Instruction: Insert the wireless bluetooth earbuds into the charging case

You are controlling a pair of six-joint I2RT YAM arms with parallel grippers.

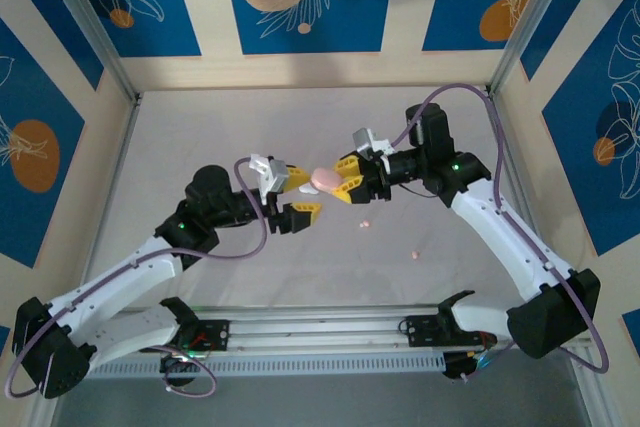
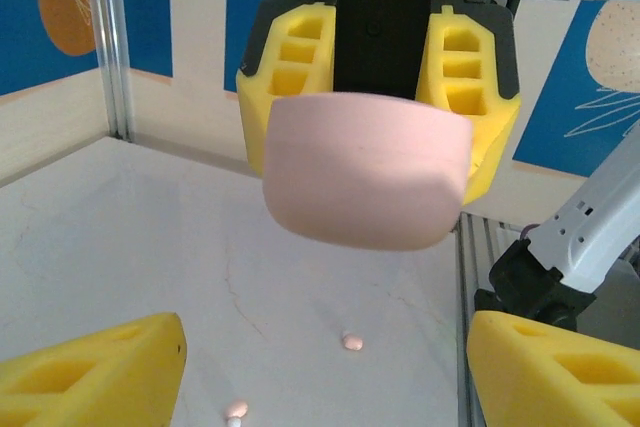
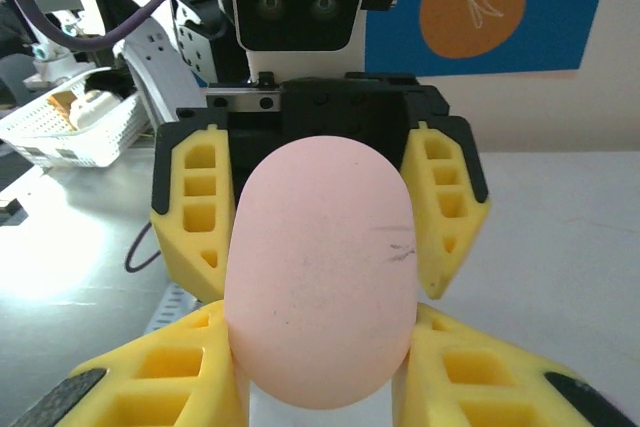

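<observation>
One pink case (image 1: 324, 178) tight in right end effector (image 1: 342, 179), left end effector (image 1: 302, 196) wide, two pink earbuds (image 1: 365, 224) loose

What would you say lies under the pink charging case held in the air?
The pale table, with two peach-pink earbuds lying loose slightly aside; from above, the case covers the patch directly beneath.

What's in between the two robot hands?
A pink case, pinched in the right hand; the left hand is open, facing it. The top view shows this best.
</observation>
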